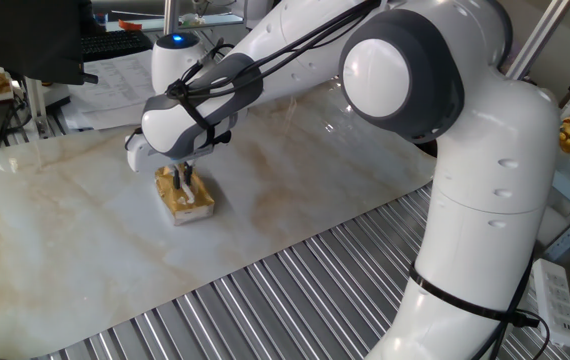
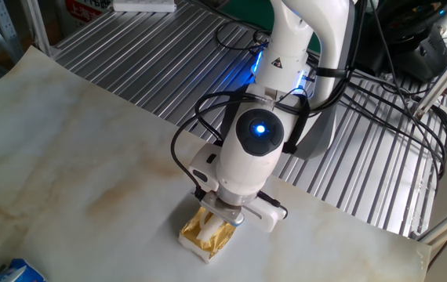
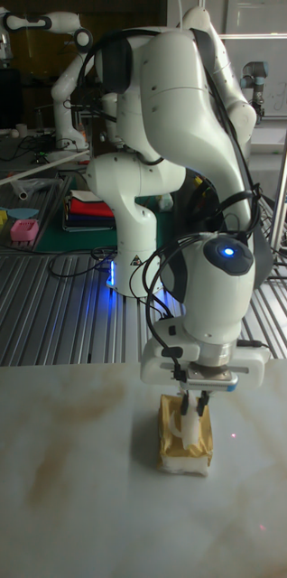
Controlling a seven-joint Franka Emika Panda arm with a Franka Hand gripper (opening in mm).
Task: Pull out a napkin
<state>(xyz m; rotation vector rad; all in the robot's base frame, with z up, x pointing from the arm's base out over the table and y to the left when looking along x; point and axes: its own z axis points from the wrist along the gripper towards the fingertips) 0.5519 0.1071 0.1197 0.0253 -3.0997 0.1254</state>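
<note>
A yellow-orange tissue pack (image 1: 187, 201) lies flat on the marble-patterned mat (image 1: 75, 230). My gripper (image 1: 183, 178) points straight down onto the pack's top opening. Its fingers are pinched together on the white napkin (image 3: 189, 432) that shows in the slot. In the tall fixed view the gripper (image 3: 195, 406) stands over the middle of the pack (image 3: 184, 447), with the napkin bunched just under the fingertips. The other fixed view shows the gripper (image 2: 223, 220) at the pack's (image 2: 198, 240) far end and a white fold of napkin (image 2: 207, 230) beside it. Most of the napkin is still inside the pack.
Printed white paper sheets (image 1: 115, 80) lie behind the mat. Ribbed metal table (image 1: 265, 300) surrounds the mat. A blue object (image 2: 16, 272) sits at the mat's near corner. Cables (image 2: 396, 117) hang by the arm's base. A power strip (image 1: 555, 295) lies at the right.
</note>
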